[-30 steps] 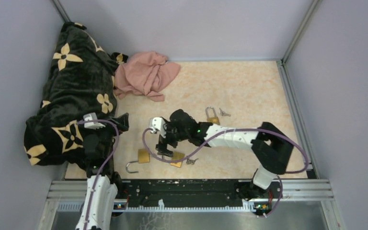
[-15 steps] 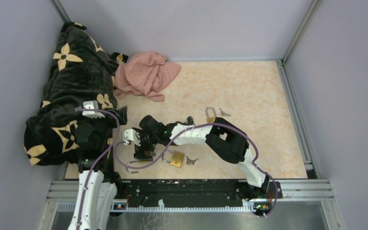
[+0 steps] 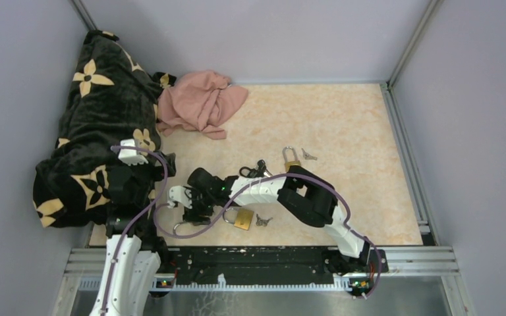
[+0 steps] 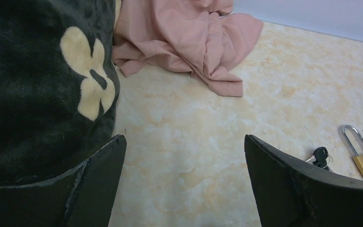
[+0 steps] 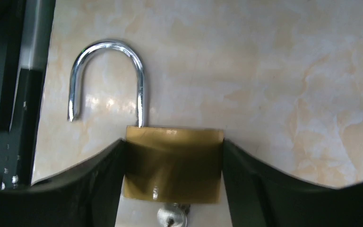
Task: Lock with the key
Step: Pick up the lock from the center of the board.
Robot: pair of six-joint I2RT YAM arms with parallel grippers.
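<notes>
**Padlock in the right tool, not yet locked**

The open padlock [image 5: 172, 163] lies flat on the worktop [image 3: 342, 131] near its front edge, left of centre. Its shackle [image 5: 106, 71] stands out of the brass body with the free end hanging clear, so the locking is not done. A key [image 5: 170, 216] seems to sit in the keyhole at the bottom of the body, though the frame edge cuts it off.

The right tool [image 5: 172, 153] is closed around the brass body, its pads touching either flank as far as the wrist view shows, and the padlock is not lifted. The left tool [image 4: 184, 142] hangs spread wide and empty above bare worktop, beside the black flowered blanket [image 3: 99, 118].

What is left, in my judgement, is to swing the shackle over its hole, press it home and turn the key.

No container is in sight. A second brass padlock [image 3: 242, 219] with loose keys [image 3: 262, 220] lies just right of the right tool, a third padlock [image 3: 292, 160] lies farther back, and a pink cloth [image 3: 201, 102] lies by the rear wall.
</notes>
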